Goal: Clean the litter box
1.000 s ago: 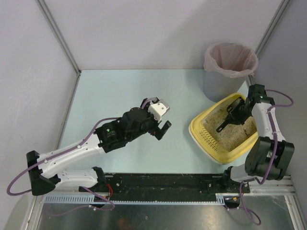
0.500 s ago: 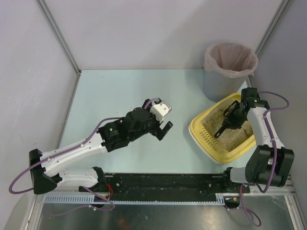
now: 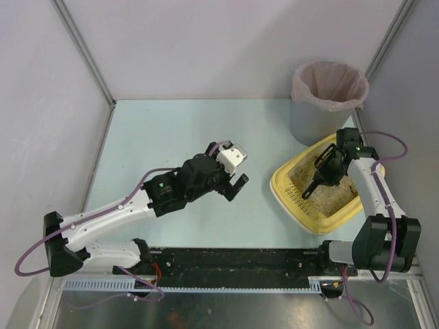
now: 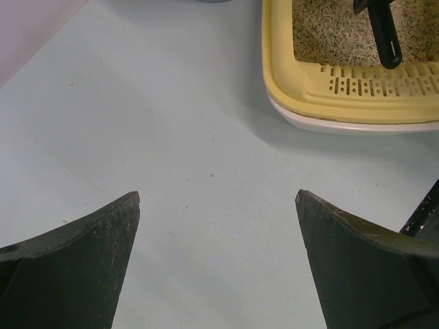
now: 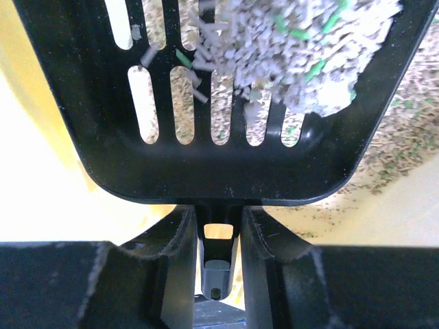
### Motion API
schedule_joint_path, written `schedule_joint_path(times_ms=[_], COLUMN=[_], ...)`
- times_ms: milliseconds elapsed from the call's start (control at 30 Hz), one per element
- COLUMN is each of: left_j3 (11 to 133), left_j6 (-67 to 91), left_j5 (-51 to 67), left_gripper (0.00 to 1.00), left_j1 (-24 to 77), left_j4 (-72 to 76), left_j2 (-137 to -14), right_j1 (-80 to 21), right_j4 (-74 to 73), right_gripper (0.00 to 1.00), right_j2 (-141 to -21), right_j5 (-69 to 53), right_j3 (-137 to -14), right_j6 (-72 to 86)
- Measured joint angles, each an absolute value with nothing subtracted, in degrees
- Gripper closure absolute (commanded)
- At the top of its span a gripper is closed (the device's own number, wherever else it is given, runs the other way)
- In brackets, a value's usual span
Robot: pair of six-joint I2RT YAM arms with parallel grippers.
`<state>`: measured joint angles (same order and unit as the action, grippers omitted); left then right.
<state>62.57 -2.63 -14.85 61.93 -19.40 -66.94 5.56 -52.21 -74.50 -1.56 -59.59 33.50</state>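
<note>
As one scoop [image 5: 226, 164] hangs, one tray [image 3: 280, 184].

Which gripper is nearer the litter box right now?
Right. The right gripper holds the scoop over the litter box; the left gripper hangs open above the table, off its left side.

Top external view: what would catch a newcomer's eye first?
The yellow litter box sits at the table's right side. The right gripper is over it, clamped on a black slotted scoop that carries a clump of grey litter. Behind the box stands a grey bin with a pink liner, and the left gripper hangs wide open above the table's middle.
</note>
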Motion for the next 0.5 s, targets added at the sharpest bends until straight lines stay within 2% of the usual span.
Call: schedule_joint_path(times_ms=[300,500], left_j3=[62.5,62.5], left_j6=[-2.6,-2.5], left_j5=[-14.6,-13.3], left_gripper=[0.00,0.00], left_j1=[61.9,62.0], left_j4=[-19.4,-19.4], left_j2=[-68.3,-69.0], right_j1=[3.0,5.7], right_j4=[-51.2,-50.7], right_gripper=[1.00,1.00], right_j2=[-74.4,-74.3], right_j5=[-1.1,-2.0], right_j3=[-59.5,-59.1], right_j6=[33.8,33.8])
